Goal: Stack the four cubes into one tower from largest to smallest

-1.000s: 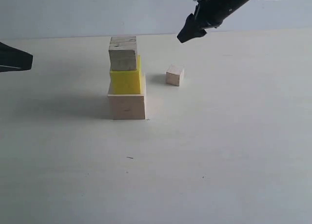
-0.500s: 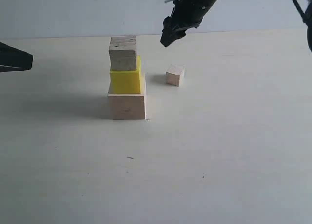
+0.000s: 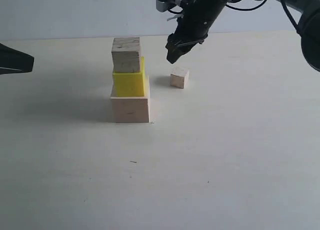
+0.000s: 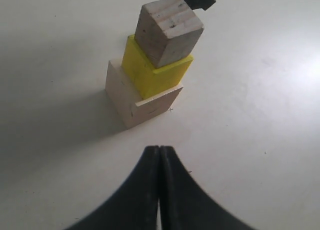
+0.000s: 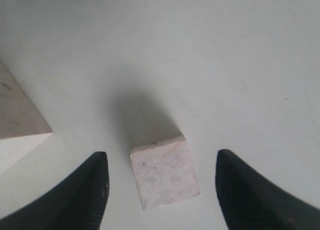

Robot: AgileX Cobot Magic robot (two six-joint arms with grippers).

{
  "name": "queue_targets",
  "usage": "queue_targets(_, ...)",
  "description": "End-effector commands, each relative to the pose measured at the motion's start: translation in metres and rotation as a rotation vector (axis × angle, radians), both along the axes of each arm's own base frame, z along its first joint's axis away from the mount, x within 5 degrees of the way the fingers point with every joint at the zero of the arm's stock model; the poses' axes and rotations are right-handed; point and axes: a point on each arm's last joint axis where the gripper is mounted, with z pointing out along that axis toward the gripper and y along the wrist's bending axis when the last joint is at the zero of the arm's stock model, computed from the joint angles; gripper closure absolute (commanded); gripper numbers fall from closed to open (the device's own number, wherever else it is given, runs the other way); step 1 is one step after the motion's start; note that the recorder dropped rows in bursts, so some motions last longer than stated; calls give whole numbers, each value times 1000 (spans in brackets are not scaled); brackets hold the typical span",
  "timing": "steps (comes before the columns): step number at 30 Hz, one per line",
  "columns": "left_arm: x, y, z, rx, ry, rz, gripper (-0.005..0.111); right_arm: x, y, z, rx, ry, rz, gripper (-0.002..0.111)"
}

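Tower (image 3: 129, 82) has three cubes so far: big cube (image 3: 131, 109) of pale wood at the bottom on the table (image 3: 210, 155), yellow cube (image 3: 129, 83) on it, mid cube (image 3: 126, 55) of pale wood on top. Yellow cube is not centred, and a strip of the big cube's top shows along one side. Mid cube is twisted a bit against the yellow one, and all three stand upright. Small cube (image 3: 179, 78) is not on the tower. It sits alone on the table, right of the tower in the exterior view, near it but not touching. Right gripper (image 3: 172, 54) hovers just above the small cube, tip pointing down, no contact. Its jaws are spread wide and hold nothing. In the right wrist view the small cube lies between the two dark fingers (image 5: 87, 195) with a gap on each side. Left gripper (image 4: 159, 152) is at the left edge of the exterior view, well apart from the tower. Its fingers are pressed together with nothing between them, and it faces the tower in its wrist view.
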Motion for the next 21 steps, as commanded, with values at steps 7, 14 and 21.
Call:
queue_targets(7,-1,0,2,-3,-9,2,107,-11,-5,41,-66,-26,0,49)
queue_targets(14,-1,0,2,-5,-13,7,107,-11,-19,71,-109,-68,-263,49)
queue_targets(21,0,0,2,-6,-18,13,107,-7,-17,53,-129,-38,-252,49)
